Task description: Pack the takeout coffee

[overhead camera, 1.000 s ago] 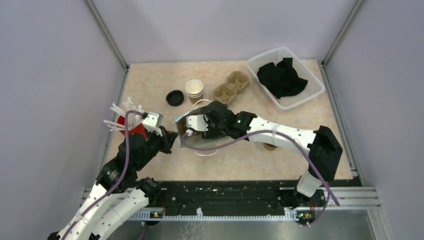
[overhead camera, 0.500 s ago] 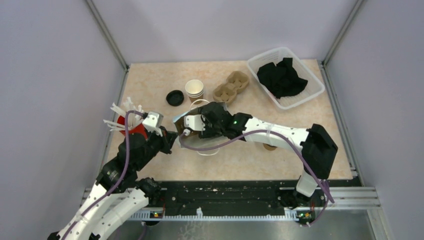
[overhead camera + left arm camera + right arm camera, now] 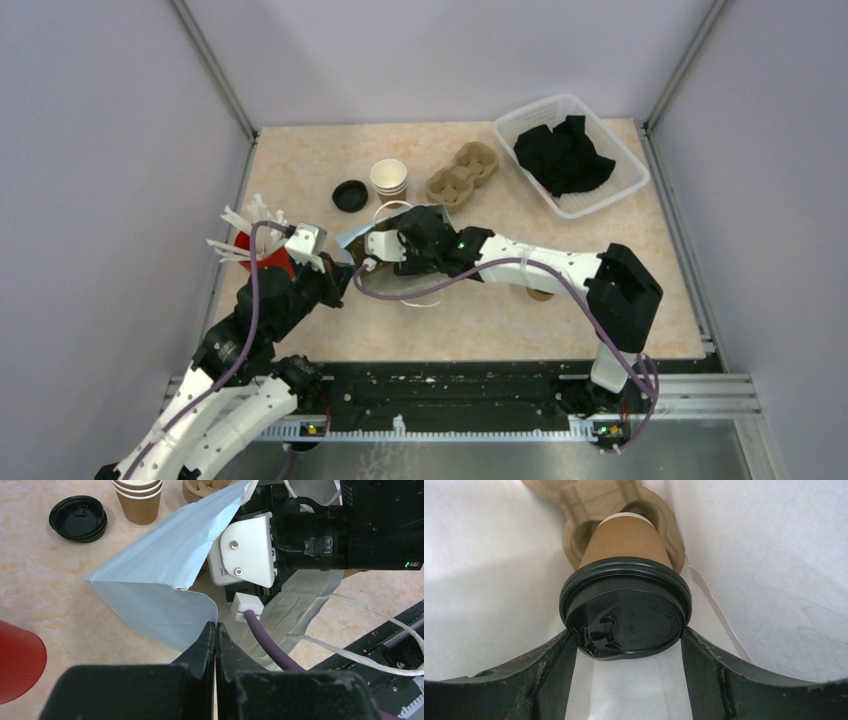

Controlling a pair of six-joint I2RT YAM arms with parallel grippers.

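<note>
A kraft paper coffee cup with a black lid [image 3: 626, 610] lies inside a white paper bag [image 3: 774, 555]. Its base sits in a hole of a brown cardboard carrier [image 3: 589, 500] deep in the bag. My right gripper [image 3: 627, 634] reaches into the bag, and its fingers [image 3: 554, 665] press on both sides of the lid. From above, the bag [image 3: 392, 291] hides those fingers. My left gripper [image 3: 215, 630] is shut on the bag's rim [image 3: 200, 597] and holds the mouth open. Open kraft cups [image 3: 389, 180] are stacked behind the bag, beside a loose black lid [image 3: 350, 195].
A second cardboard carrier [image 3: 463, 173] lies behind the bag. A red cup of white sticks [image 3: 262, 255] stands by my left arm. A white basket of black cloth [image 3: 570, 155] fills the far right corner. A small brown thing [image 3: 541, 293] shows under my right arm.
My right arm has pushed a little further left into the bag with the cup, and the bag's mouth has shifted with it. The left gripper has kept its hold on the rim.
</note>
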